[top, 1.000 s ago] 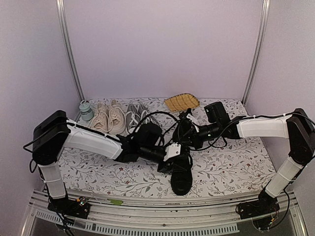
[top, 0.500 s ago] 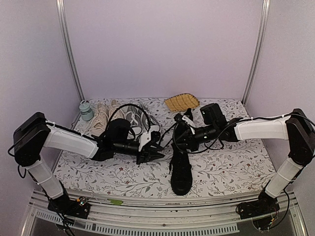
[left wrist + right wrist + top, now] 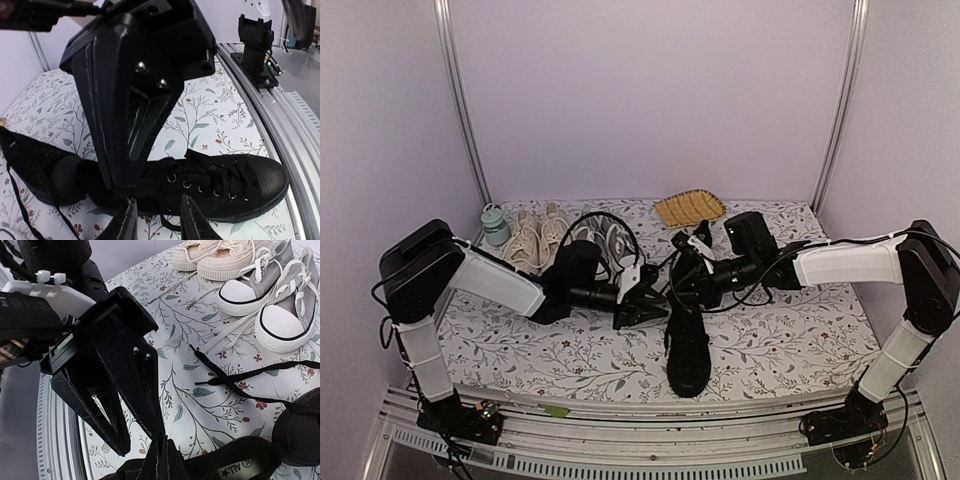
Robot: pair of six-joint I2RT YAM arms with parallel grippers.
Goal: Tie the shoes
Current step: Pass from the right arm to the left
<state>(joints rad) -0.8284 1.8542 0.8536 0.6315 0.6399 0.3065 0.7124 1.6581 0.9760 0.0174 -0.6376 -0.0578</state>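
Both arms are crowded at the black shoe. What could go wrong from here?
Collision: the left gripper and right gripper sit very close together at the black shoe, so either arm's next move could knock the other.
Snag: a loose black lace lies near the white laces of the grey sneakers. Pulling it could tangle or drag them.

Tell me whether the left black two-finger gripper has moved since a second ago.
Yes. The left gripper has drawn back leftward: it was over the near black canvas sneaker, now it hangs left of it.
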